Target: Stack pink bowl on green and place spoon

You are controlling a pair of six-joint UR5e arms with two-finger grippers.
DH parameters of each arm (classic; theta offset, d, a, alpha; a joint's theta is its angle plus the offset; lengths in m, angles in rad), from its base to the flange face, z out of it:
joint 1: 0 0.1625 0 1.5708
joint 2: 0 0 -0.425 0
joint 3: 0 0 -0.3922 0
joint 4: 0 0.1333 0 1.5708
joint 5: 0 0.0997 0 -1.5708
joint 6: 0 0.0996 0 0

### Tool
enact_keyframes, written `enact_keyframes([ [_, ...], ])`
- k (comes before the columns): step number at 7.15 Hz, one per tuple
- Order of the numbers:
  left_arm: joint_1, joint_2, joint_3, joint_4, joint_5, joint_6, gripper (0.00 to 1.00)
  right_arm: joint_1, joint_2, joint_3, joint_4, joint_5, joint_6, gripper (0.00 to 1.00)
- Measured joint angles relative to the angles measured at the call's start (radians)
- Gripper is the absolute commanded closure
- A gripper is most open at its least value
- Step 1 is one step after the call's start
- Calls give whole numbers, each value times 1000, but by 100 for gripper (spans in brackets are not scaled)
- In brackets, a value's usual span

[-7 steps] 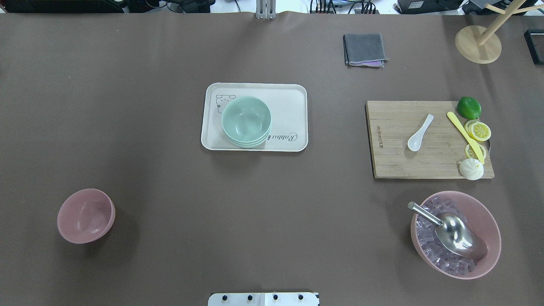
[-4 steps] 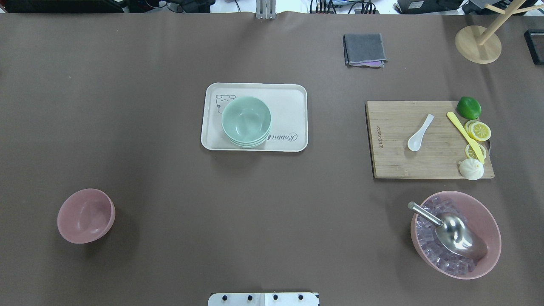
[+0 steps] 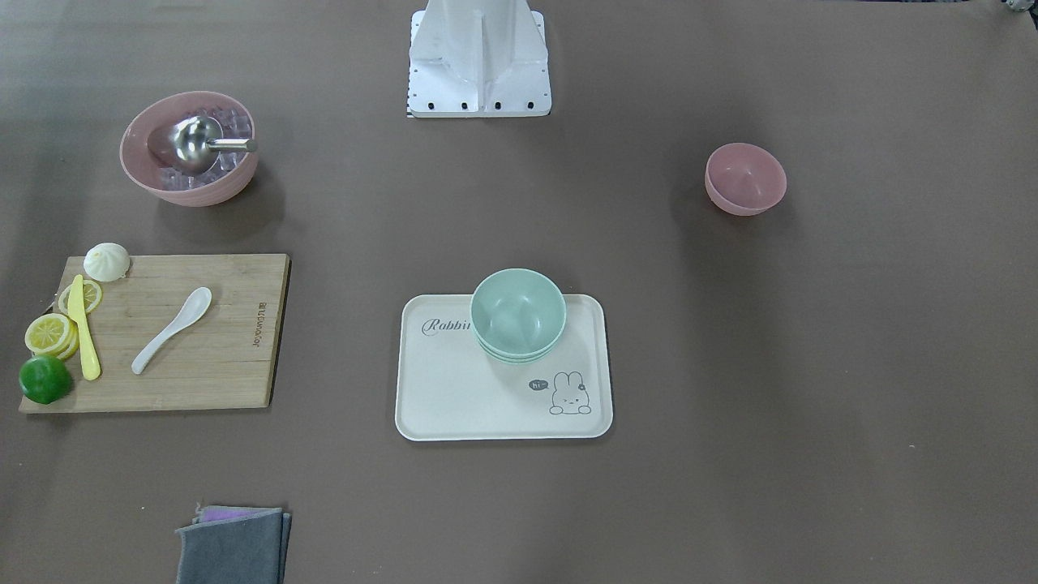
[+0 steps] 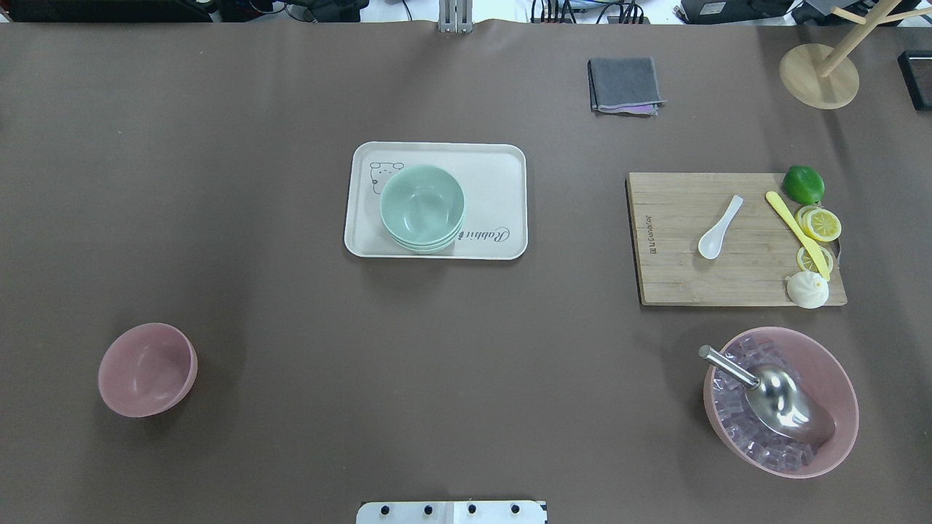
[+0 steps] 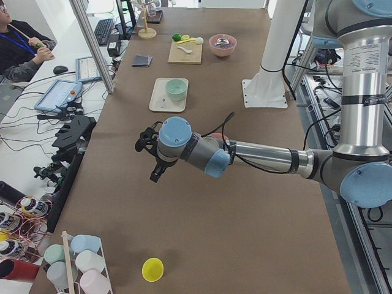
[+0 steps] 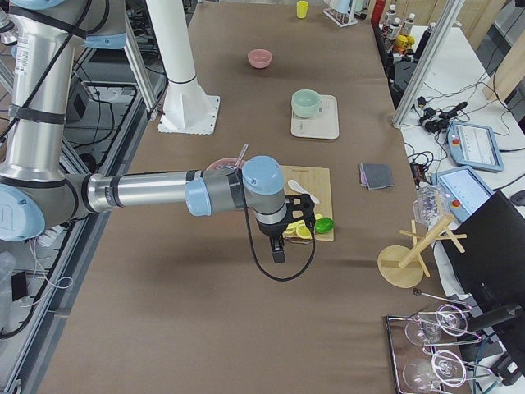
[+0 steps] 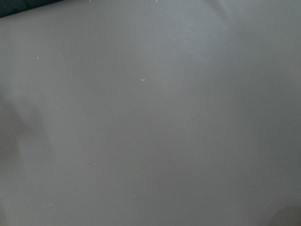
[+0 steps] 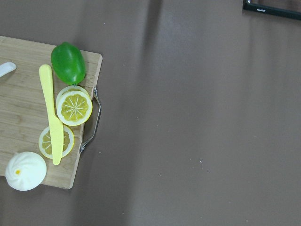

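The small empty pink bowl [image 4: 148, 370] stands alone at the table's near left; it also shows in the front view [image 3: 745, 178]. The stacked green bowls [image 4: 422, 207] sit on a cream rabbit tray [image 4: 495, 182] at the table's middle. The white spoon [image 4: 719, 228] lies on a wooden cutting board [image 4: 677, 280] at the right. The left gripper [image 5: 155, 174] hangs over bare table, far left of the pink bowl. The right gripper [image 6: 279, 249] hovers just beyond the board's right end. Both show only in side views, and both are open.
On the board lie a yellow knife [image 4: 796, 234], lemon slices [image 4: 821, 223], a lime [image 4: 803, 184] and a white bun [image 4: 807, 290]. A large pink bowl [image 4: 841, 386] with ice and a metal scoop stands near right. A grey cloth [image 4: 625, 84] and a wooden stand [image 4: 818, 76] are far right.
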Motion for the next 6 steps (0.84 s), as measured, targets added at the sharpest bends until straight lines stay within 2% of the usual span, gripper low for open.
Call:
enact_keyframes([
  [1,4,-2,15,-52,0,-4,1,0,-10,-25,74,20,7,0],
  [3,74,-4,16,-98,2,-49,1,-3,-15,-44,131,63,91,0],
  [4,140,7,6,-131,7,-158,0,-10,-14,-43,142,77,159,0],
  [6,315,59,-16,-306,93,-457,0,-53,-16,-41,175,73,304,0],
])
